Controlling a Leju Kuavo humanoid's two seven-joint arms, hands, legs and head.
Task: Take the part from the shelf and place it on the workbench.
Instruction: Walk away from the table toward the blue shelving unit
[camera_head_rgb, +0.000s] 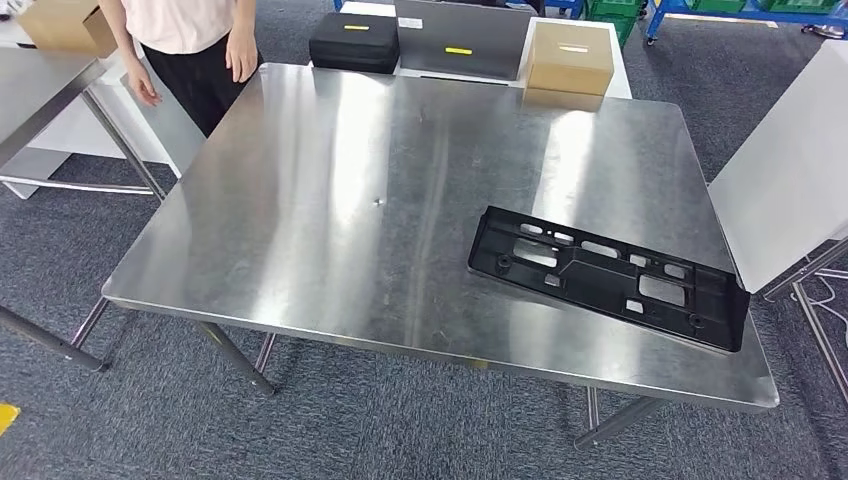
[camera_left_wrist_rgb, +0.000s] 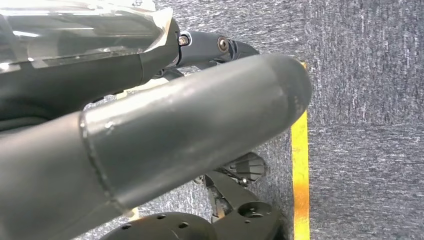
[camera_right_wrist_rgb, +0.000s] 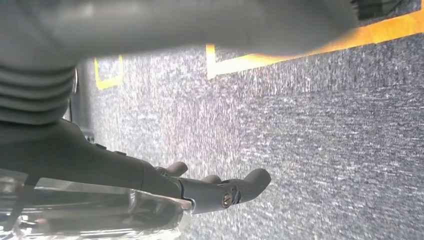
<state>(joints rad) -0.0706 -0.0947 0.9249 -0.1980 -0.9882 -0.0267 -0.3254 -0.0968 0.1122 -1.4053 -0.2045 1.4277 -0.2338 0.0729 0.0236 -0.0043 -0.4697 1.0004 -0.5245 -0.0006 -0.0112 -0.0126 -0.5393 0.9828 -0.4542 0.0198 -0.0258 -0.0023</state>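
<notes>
A long black plastic part (camera_head_rgb: 608, 275) with several cut-outs lies flat on the steel workbench (camera_head_rgb: 330, 200), near its front right corner, one end reaching the right edge. In the left wrist view my left hand (camera_left_wrist_rgb: 200, 105) hangs over grey carpet, thick thumb across the picture, dark fingers (camera_left_wrist_rgb: 220, 47) stretched out and holding nothing. In the right wrist view my right hand (camera_right_wrist_rgb: 200, 187) also hangs above the carpet, its dark fingers (camera_right_wrist_rgb: 250, 182) extended with a slight curl and nothing in them.
A person (camera_head_rgb: 190, 40) stands at the workbench's far left corner. Behind the bench sit a black case (camera_head_rgb: 355, 42), a grey panel (camera_head_rgb: 460, 40) and a cardboard box (camera_head_rgb: 570, 58). A white board (camera_head_rgb: 785, 180) leans at the right. Another steel table (camera_head_rgb: 40, 95) stands left.
</notes>
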